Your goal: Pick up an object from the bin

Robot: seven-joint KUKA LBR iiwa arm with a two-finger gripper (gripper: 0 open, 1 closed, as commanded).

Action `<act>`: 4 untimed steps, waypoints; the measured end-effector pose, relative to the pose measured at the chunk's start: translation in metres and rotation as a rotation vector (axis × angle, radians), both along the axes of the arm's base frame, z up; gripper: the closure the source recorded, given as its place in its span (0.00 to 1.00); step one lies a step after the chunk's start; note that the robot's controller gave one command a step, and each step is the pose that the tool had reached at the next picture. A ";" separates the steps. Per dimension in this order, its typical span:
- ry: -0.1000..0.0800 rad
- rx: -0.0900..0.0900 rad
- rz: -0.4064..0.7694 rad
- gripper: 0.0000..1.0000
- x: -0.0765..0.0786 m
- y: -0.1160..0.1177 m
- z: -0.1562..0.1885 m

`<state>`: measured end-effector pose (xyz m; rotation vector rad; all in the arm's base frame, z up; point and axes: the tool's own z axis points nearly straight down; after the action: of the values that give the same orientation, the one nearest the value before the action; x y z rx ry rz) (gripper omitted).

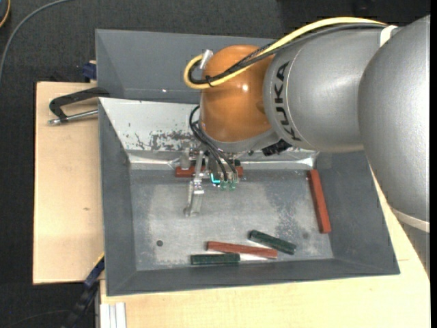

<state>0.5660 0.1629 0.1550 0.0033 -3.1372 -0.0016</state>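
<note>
— Where the arm comes in from the right, whereabouts does the hand sit?

— Low over the back part of the bin, left of the middle, close to the foot of the back wall. It hangs from the orange cover on the wrist, and a yellow cable loops over that cover.

— Is it clenched or released?

— I cannot tell; the wrist hides too much of it. Nothing can be seen gripped in it.

— Which thing is nearest to it?

— A back red stick, lying flat along the foot of the back wall. The hand stands in front of its middle, so one end peeks out on the left and the other on the right. Whether the two touch, I cannot tell.

— And further out?

— A side red stick lies by the right wall, pointing roughly front to back, well apart from the hand. Toward the front wall lie three more: a short green stick, tilted, a long red stick just beside it, and a front green stick close under the long red one's left end. The floor just under and to the left of the hand is bare metal.
</note>
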 end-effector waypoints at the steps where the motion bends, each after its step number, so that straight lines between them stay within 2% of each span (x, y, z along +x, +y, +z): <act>1: -0.004 -0.001 -0.273 0.00 0.014 -0.069 -0.050; 2: -0.008 0.001 -0.390 0.00 0.034 -0.060 -0.085; 3: -0.024 0.005 -0.393 1.00 0.039 -0.062 -0.078; 4: -0.017 0.003 -0.400 1.00 0.005 -0.107 -0.080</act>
<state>0.5712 0.0564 0.0750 -0.6240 -3.0921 -0.0078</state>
